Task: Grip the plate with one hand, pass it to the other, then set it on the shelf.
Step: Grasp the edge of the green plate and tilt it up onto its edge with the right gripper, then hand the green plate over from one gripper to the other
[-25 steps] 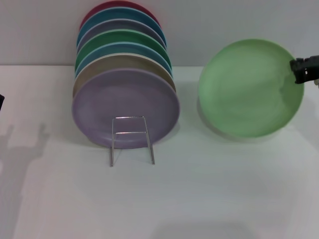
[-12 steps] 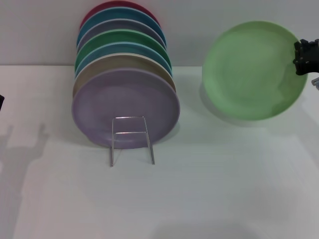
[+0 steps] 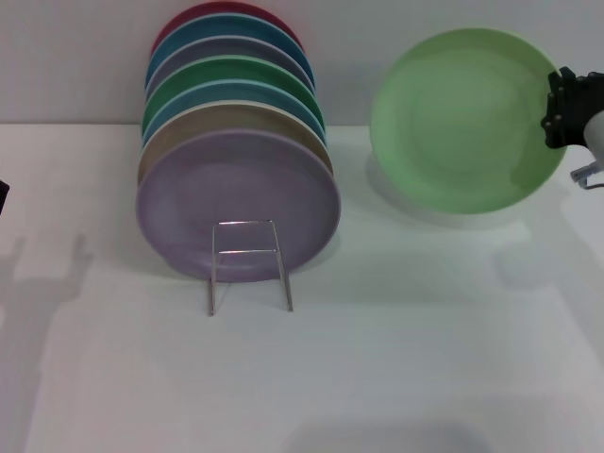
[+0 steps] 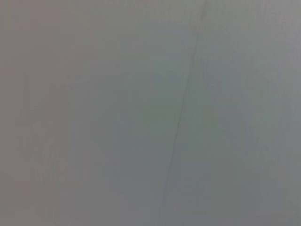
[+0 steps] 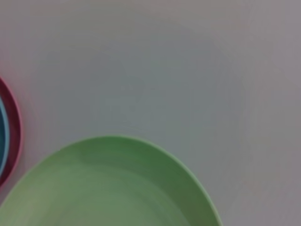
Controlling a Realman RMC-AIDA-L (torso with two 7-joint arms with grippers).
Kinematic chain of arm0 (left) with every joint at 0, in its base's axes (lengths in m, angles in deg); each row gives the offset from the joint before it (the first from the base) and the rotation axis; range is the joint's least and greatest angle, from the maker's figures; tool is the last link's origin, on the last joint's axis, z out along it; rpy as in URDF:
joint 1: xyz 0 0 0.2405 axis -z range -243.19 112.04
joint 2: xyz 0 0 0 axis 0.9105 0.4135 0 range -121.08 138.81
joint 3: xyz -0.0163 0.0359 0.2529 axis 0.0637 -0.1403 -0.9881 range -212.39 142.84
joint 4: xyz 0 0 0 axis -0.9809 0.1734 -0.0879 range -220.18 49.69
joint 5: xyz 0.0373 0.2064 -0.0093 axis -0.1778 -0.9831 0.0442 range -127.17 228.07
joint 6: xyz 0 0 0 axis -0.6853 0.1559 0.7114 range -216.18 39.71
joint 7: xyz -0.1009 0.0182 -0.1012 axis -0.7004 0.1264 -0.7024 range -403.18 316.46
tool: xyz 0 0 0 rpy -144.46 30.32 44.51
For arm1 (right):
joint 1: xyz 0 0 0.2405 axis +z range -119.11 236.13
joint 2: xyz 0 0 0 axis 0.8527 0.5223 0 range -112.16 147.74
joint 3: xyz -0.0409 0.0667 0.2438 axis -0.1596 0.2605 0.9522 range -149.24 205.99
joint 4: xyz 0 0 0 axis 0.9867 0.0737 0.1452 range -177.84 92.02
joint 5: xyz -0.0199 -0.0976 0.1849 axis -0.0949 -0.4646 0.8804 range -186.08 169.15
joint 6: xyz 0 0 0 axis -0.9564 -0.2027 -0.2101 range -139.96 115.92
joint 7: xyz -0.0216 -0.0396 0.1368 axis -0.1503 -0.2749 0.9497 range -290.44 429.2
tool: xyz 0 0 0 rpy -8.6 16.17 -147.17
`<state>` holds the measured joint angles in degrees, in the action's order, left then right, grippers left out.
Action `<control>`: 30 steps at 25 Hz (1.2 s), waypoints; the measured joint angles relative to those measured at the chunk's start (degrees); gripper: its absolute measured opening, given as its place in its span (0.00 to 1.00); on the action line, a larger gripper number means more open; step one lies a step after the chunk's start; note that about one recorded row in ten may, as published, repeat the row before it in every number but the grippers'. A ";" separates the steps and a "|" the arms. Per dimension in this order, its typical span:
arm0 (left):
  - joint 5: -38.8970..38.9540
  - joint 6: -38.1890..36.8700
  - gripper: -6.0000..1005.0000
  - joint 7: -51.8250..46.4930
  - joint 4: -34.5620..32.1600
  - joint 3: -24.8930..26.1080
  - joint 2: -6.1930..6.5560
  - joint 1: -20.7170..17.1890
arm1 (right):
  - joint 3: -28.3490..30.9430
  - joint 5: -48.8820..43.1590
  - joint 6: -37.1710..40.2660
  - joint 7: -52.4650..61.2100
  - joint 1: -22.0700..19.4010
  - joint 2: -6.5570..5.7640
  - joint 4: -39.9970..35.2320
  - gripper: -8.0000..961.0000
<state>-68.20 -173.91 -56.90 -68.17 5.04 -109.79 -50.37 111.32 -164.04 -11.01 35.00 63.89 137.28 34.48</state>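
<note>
The light mint-green plate hangs tilted in the air at the right, above the white table and facing me. My right gripper is shut on its right rim, near the picture's right edge. The right wrist view shows the plate's upper rim against the grey wall. The shelf, a thin silver wire rack with a small rectangular front loop, stands left of centre. Only a dark sliver of my left arm shows at the far left edge. The left wrist view shows just a plain grey surface.
Several plates stand stacked upright in the rack, a lilac plate at the front and a red one at the back. The red plate's rim also edges the right wrist view. A grey wall rises behind the white table.
The right gripper has risen with the mint-green plate, which now sits higher and a little farther left. The left arm and the rack have not moved.
</note>
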 joint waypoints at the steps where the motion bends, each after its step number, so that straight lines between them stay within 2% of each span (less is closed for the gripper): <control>1: -0.01 0.00 0.82 0.00 0.00 0.00 0.00 0.00 | -1.07 0.00 2.43 0.00 -0.53 0.01 -0.73 0.03; 6: 0.00 0.00 0.82 0.00 -0.03 0.00 0.00 -0.11 | -4.19 0.36 12.97 0.43 -2.17 0.03 -4.87 0.03; 12: 0.00 -0.02 0.82 0.00 -0.02 -0.02 0.00 -0.42 | -7.17 0.74 28.54 4.63 -2.46 0.01 -13.49 0.03; 13: 0.01 -0.02 0.82 0.00 0.04 -0.06 0.00 -0.47 | -7.56 0.76 33.06 6.98 -1.65 -0.05 -17.13 0.03; 14: 0.00 -0.02 0.82 0.00 0.14 -0.15 -0.02 -0.52 | -7.56 0.76 33.06 6.98 -1.65 -0.05 -17.13 0.03; 21: -0.40 -0.56 0.82 0.00 0.61 -0.51 -0.14 -1.31 | -7.98 0.74 47.83 17.77 2.20 -0.18 -31.03 0.03; 30: -0.45 -3.09 0.82 -0.26 0.76 -0.71 -0.29 -2.38 | -8.62 0.35 56.29 29.35 9.05 -0.34 -46.39 0.03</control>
<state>-68.65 -177.00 -57.15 -67.40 4.33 -110.08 -52.75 102.70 -163.68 45.27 64.35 72.94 136.93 -11.91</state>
